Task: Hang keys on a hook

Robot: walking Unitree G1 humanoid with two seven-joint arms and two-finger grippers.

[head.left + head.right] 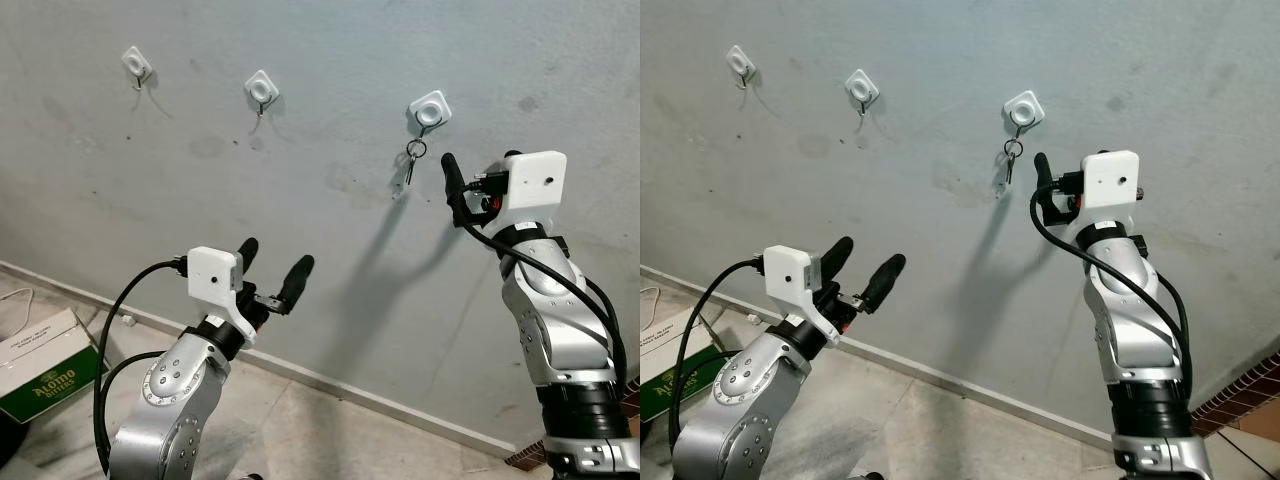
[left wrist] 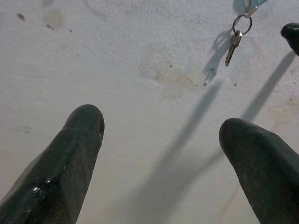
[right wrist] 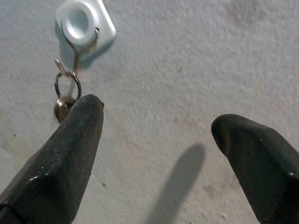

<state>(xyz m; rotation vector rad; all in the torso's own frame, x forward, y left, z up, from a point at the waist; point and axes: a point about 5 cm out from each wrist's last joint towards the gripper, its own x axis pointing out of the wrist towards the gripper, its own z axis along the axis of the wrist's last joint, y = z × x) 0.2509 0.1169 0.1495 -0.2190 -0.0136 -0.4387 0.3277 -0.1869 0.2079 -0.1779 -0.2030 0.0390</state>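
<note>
A small key on a ring (image 1: 413, 160) hangs from the rightmost white wall hook (image 1: 430, 110); it also appears in the left wrist view (image 2: 235, 39). My right gripper (image 3: 156, 123) is raised just right of and slightly below that hook, open with nothing between its fingers. One of its fingertips (image 3: 88, 109) sits close beside the key ring (image 3: 67, 86), apart from it. My left gripper (image 1: 276, 256) is lower and to the left, open and empty, pointing at the grey wall.
Two more white hooks (image 1: 262, 89) (image 1: 136, 63) are on the wall to the left, both bare. A cardboard box (image 1: 40, 365) lies on the tiled floor at lower left, by the baseboard (image 1: 350, 390). Brickwork (image 1: 1250, 385) shows at lower right.
</note>
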